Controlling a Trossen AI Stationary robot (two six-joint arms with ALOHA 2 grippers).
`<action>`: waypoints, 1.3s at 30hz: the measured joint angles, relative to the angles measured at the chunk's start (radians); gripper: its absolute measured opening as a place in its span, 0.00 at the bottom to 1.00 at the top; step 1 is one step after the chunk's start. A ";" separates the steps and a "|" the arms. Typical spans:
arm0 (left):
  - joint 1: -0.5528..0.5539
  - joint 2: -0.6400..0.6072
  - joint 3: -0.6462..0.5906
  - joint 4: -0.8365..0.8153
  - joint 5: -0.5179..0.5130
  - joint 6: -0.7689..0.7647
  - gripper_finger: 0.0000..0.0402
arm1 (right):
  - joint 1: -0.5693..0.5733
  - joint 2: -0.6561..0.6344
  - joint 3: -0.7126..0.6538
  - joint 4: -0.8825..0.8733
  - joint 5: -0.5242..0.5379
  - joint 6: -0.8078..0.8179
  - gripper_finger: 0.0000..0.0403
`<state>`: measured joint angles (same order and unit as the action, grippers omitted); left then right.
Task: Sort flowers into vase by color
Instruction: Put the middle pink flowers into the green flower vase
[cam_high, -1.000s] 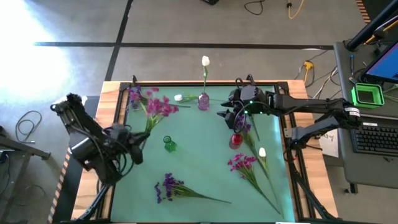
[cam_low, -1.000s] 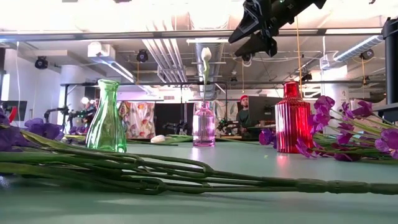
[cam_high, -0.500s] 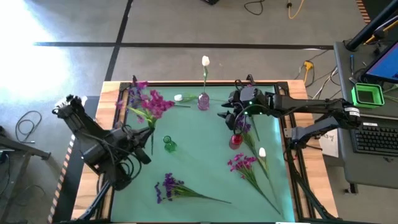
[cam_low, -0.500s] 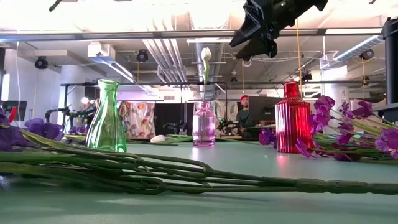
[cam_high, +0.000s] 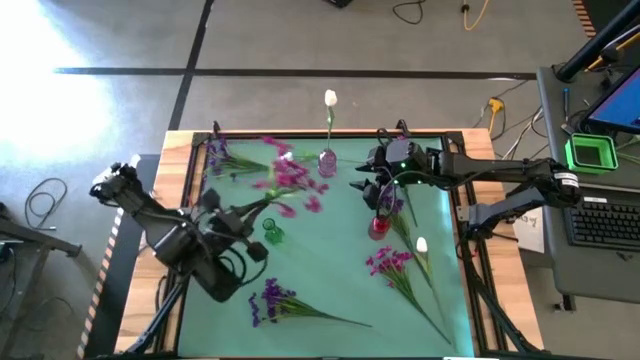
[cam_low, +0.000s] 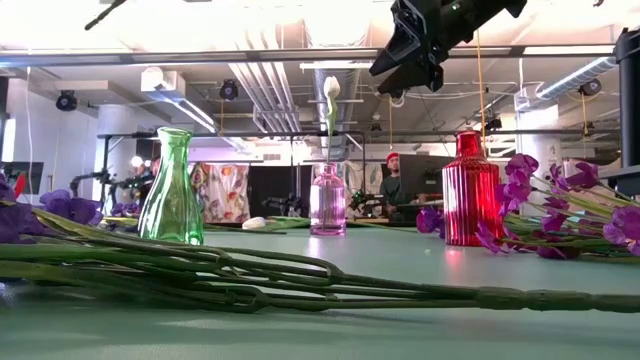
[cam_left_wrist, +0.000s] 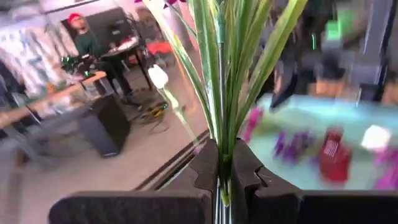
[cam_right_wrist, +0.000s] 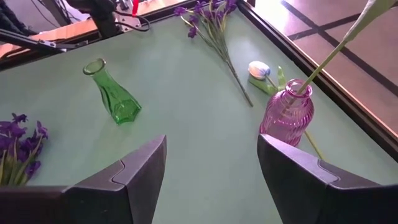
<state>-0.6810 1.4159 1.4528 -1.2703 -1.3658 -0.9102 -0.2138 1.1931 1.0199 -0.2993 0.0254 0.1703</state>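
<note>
My left gripper (cam_high: 243, 211) is above the table's left half, shut on a magenta-pink flower bunch (cam_high: 290, 180) that reaches toward the pink vase (cam_high: 327, 161). That vase holds a white flower (cam_high: 330, 98). My right gripper (cam_high: 366, 186) hangs open and holds nothing, above and just beyond the red vase (cam_high: 378, 227). The green vase (cam_high: 270, 232) stands upright near my left gripper. More flowers lie flat on the mat: purple ones (cam_high: 270, 300) near the front, purple ones (cam_high: 215, 155) at the far left, and magenta ones (cam_high: 390, 263) with a white bud (cam_high: 422, 245) at the right. My left gripper pinches the bunch's green stems near their lower ends (cam_left_wrist: 222, 134) between its two fingers. The fingers come nearly level from the table's left, along the stems. The stems and leaves stick out past the fingertips, and the bunch is lifted clear of the table.
A white bud (cam_right_wrist: 259, 68) lies beside the pink vase. The mat has a raised dark frame (cam_high: 455, 215) and wooden borders. Open mat (cam_high: 320, 250) lies in the middle between the green and red vases. A desk with a keyboard (cam_high: 605, 220) stands at the right.
My left gripper has gone toward the table's right, rolling its wrist. The magenta bunch has swung with it, from over the far left corner to over the middle, close to the pink vase. My right gripper has kept still and open.
</note>
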 joint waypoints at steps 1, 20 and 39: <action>0.007 0.007 0.024 0.001 0.014 0.071 0.00 | 0.000 0.000 0.000 -0.001 0.000 0.000 0.61; 0.143 -0.019 0.120 0.778 0.664 1.092 0.00 | 0.000 -0.045 -0.005 -0.063 -0.076 -0.077 0.61; 0.248 -0.459 -0.960 1.996 0.670 1.063 0.00 | 0.000 -0.131 -0.146 0.108 -0.080 -0.028 0.61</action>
<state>-0.4328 0.9572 0.4926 0.7261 -0.6954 0.1528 -0.2138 1.0623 0.8736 -0.1912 -0.0546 0.1423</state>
